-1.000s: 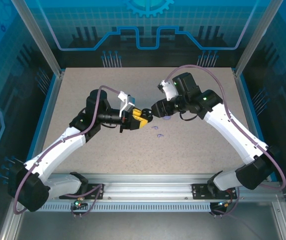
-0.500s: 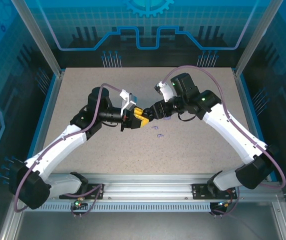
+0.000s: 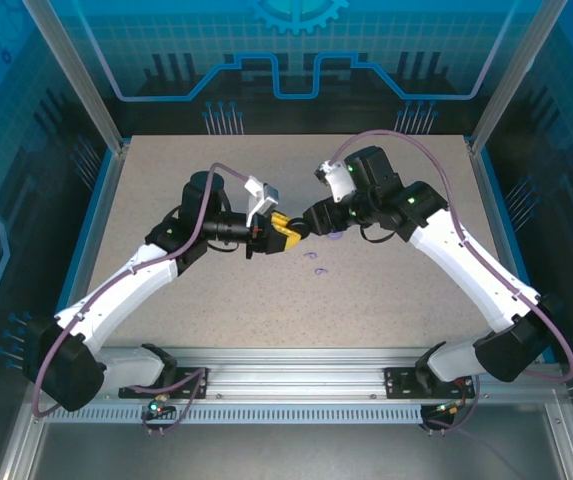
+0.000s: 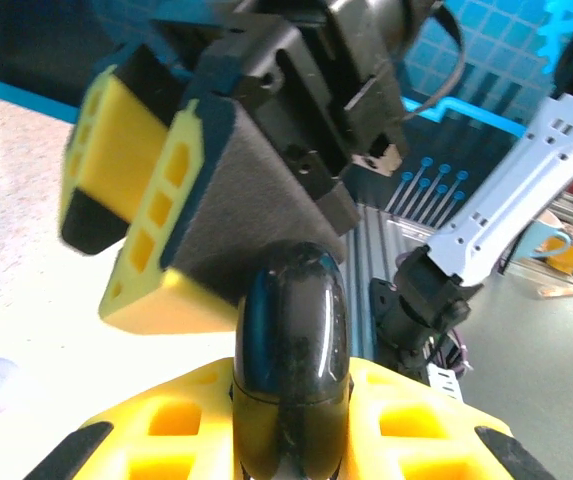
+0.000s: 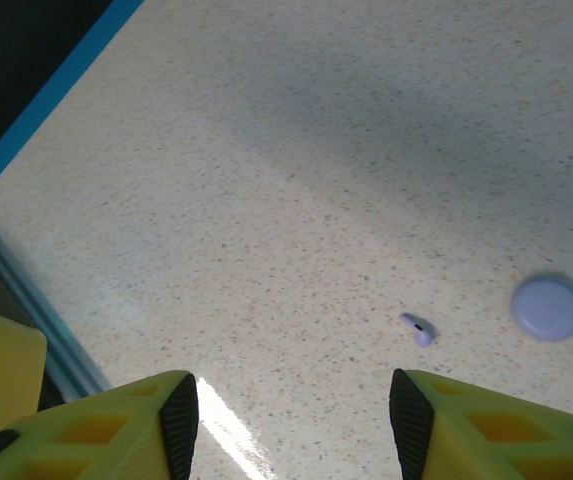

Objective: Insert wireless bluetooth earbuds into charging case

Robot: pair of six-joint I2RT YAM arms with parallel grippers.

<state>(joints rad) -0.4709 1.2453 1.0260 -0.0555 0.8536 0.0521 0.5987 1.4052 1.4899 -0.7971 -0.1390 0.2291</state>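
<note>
My left gripper (image 4: 288, 445) is shut on a glossy black round charging case (image 4: 291, 320), which stands up on edge between its yellow fingers. In the top view the left gripper (image 3: 282, 231) holds it above the table's middle, tip to tip with my right gripper (image 3: 310, 220). The right gripper (image 5: 293, 420) is open with nothing between its jaws, and its yellow and black fingers (image 4: 146, 200) hang close over the case. A lavender earbud (image 5: 418, 329) lies on the table beside a round lavender case (image 5: 548, 307). Two lavender earbuds (image 3: 312, 256) (image 3: 320, 270) lie below the grippers.
The speckled table (image 3: 386, 300) is ringed by a blue border and aluminium frame posts (image 3: 76, 75). A metal rail (image 3: 286, 370) runs along the near edge by the arm bases.
My left arm has carried the black case a little farther from the near edge and toward the right gripper. The right gripper's jaws have widened slightly.
</note>
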